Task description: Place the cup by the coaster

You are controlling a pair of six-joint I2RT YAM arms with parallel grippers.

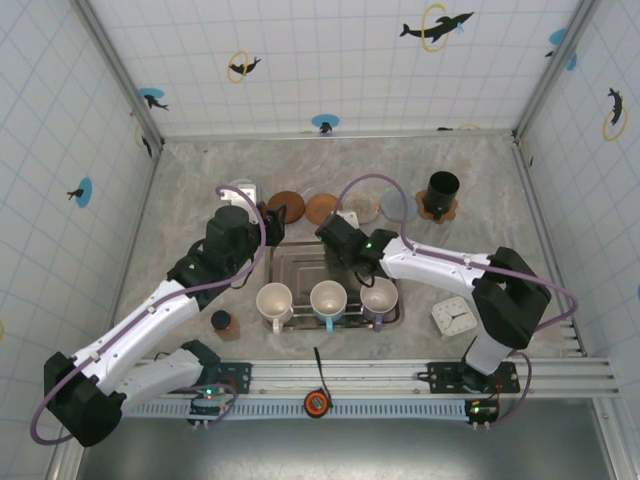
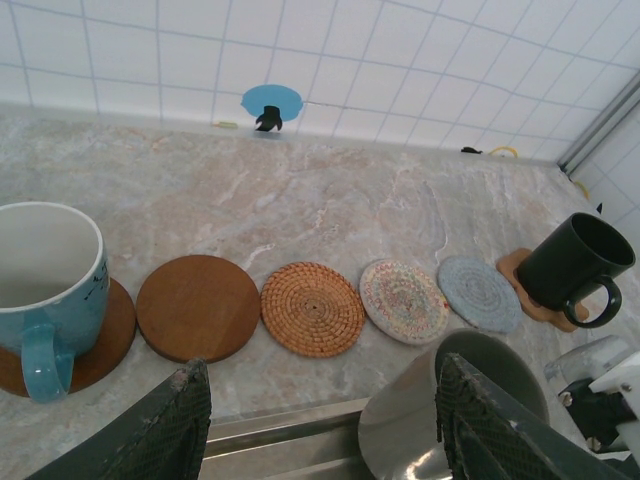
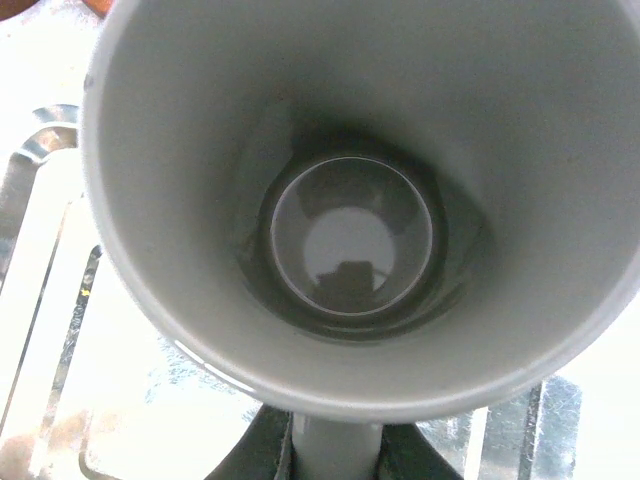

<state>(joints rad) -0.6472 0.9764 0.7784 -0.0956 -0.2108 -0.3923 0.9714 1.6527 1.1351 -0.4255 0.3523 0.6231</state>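
Roughly vert. grey cup [image 3: 350, 250], mouth up, handle in right hand [image 3: 335, 458].

Grey cup [image 3: 200, 100]: glossy glazed ceramic. Tray [image 1: 300, 262]: shiny metal. Round coaster [image 2: 197, 306]: smooth wood. Woven coaster [image 2: 312, 308]: rough rattan. Desk [image 2: 330, 200]: marbled, matt.

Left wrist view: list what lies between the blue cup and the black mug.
In that view, four empty coasters in a row: wooden, rattan, braided, blue-grey.
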